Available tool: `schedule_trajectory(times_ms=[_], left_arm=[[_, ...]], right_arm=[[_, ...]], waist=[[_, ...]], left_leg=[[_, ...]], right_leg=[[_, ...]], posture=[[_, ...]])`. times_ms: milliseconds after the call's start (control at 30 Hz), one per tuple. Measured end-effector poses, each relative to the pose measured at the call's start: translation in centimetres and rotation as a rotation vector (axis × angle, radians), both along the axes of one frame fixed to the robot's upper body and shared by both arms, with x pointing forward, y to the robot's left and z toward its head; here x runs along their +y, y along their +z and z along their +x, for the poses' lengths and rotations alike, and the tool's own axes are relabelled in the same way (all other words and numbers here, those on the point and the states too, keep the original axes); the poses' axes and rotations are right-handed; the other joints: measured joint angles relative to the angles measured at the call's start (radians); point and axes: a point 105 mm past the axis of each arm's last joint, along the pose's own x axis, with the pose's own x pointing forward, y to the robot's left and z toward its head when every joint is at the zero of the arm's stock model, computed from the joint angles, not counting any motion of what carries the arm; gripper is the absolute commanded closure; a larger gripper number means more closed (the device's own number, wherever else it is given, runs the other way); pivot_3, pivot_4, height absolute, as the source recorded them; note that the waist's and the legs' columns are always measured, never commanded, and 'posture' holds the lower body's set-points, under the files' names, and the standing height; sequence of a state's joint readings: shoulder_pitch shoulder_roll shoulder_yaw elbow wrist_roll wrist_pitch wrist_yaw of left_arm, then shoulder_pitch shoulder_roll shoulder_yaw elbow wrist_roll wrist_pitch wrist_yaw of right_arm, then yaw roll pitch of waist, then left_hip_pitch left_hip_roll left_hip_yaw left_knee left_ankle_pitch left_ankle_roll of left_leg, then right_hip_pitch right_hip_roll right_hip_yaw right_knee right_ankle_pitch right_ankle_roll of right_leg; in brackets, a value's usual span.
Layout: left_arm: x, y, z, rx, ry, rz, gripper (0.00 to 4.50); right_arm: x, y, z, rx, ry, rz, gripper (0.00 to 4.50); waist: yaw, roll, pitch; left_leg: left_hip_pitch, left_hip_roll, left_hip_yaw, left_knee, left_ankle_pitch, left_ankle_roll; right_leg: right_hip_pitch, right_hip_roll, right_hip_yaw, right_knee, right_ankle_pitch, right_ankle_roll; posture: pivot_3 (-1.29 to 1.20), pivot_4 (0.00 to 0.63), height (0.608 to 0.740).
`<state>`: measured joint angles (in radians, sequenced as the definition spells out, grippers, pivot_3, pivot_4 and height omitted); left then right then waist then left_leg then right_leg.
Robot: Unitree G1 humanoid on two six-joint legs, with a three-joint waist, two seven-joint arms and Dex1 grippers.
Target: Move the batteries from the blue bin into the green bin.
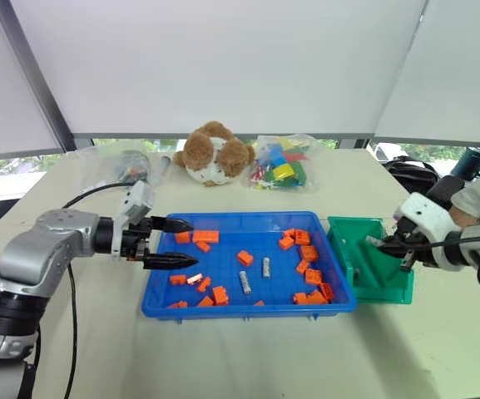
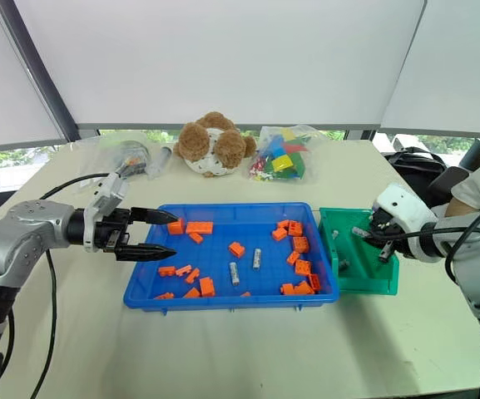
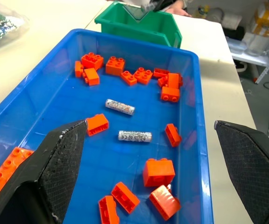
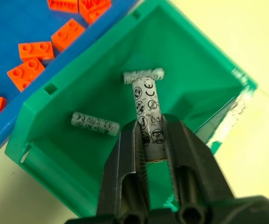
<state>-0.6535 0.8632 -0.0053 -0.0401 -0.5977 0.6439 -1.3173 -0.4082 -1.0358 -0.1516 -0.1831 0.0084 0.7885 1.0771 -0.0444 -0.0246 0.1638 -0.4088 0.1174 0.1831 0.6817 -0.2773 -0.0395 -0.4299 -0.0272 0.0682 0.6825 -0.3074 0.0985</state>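
Observation:
The blue bin [image 1: 248, 309] sits mid-table and holds two silver batteries [image 1: 245, 283] [image 1: 266, 267] among several orange bricks [image 1: 205, 237]. My left gripper [image 1: 194, 243] hovers open over the bin's left end, its fingers pointing toward those batteries [image 3: 134, 136]. The green bin [image 1: 381, 291] stands against the blue bin's right side. Above its inside, my right gripper [image 4: 153, 126] is shut on one battery [image 4: 146, 98], which points down into the bin. Two more batteries [image 4: 94, 123] [image 4: 143, 74] lie on the green bin's floor.
A brown teddy bear [image 1: 213, 154] and a clear bag of coloured blocks [image 1: 281, 162] lie behind the blue bin. A clear bag with dark contents [image 1: 127, 165] lies at the back left. A black bag [image 1: 410, 170] is beyond the table's right edge.

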Motion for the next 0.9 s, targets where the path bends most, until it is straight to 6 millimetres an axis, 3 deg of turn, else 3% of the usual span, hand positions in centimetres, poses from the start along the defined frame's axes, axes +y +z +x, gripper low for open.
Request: schedule_trajectory(times_ms=[133, 167, 333, 433, 567, 700, 900], left_arm=[[0.0, 0.0, 0.0, -0.001, 0.001, 0.000, 0.00], [0.0, 0.0, 0.0, -0.001, 0.002, 0.001, 0.00], [0.0, 0.0, 0.1, -0.003, 0.007, 0.000, 0.00], [0.0, 0.0, 0.1, -0.004, 0.007, -0.002, 0.00], [0.0, 0.1, 0.1, -0.008, 0.010, -0.001, 0.00], [-0.1, 0.3, 0.1, -0.014, 0.013, 0.006, 0.00], [0.7, 0.2, -0.2, -0.013, 0.053, 0.025, 0.00]], right_arm=[[-0.1, -0.1, 0.3, -0.005, -0.004, 0.010, 0.40], [0.0, 0.0, 0.4, -0.008, 0.002, 0.011, 0.06], [3.7, 3.7, 0.9, -0.090, 0.180, 0.064, 0.06], [8.6, 5.2, 1.1, -0.115, 0.379, 0.136, 0.06], [13.0, 2.9, 1.5, -0.015, 0.506, 0.161, 0.06], [16.5, -1.0, 1.9, 0.110, 0.515, 0.171, 0.06], [18.2, -3.0, 1.5, 0.231, 0.421, 0.253, 0.06]], waist=[[0.001, 0.000, 0.000], [0.001, 0.000, 0.000], [-0.002, 0.000, 0.000], [-0.004, 0.000, 0.000], [0.006, 0.000, 0.000], [0.004, 0.000, 0.000], [0.002, 0.000, 0.000]], left_leg=[[0.000, 0.000, 0.000, 0.000, 0.000, 0.000], [0.000, 0.000, 0.000, 0.000, 0.000, 0.000], [0.000, 0.000, 0.000, -0.001, 0.000, 0.000], [0.000, 0.000, 0.000, 0.000, 0.000, 0.000], [-0.001, 0.000, 0.000, 0.000, 0.000, 0.000], [-0.001, 0.000, 0.000, 0.001, 0.000, 0.000], [-0.002, 0.000, 0.000, 0.000, 0.000, 0.000]], right_leg=[[0.000, 0.000, 0.000, 0.000, 0.000, 0.000], [0.000, 0.000, 0.000, 0.000, 0.000, 0.000], [0.000, 0.000, 0.000, 0.000, 0.000, 0.000], [0.000, 0.001, 0.000, 0.001, 0.000, 0.000], [0.000, 0.000, 0.000, 0.000, 0.000, 0.000], [-0.001, 0.000, 0.000, 0.000, 0.000, 0.000], [-0.001, 0.000, 0.000, 0.001, 0.000, 0.000]], posture=[[0.00, 0.150, 0.733], [0.00, 0.150, 0.733], [0.00, 0.150, 0.733], [0.00, 0.150, 0.733], [0.00, 0.150, 0.733], [0.00, 0.150, 0.733], [0.00, 0.150, 0.733]])
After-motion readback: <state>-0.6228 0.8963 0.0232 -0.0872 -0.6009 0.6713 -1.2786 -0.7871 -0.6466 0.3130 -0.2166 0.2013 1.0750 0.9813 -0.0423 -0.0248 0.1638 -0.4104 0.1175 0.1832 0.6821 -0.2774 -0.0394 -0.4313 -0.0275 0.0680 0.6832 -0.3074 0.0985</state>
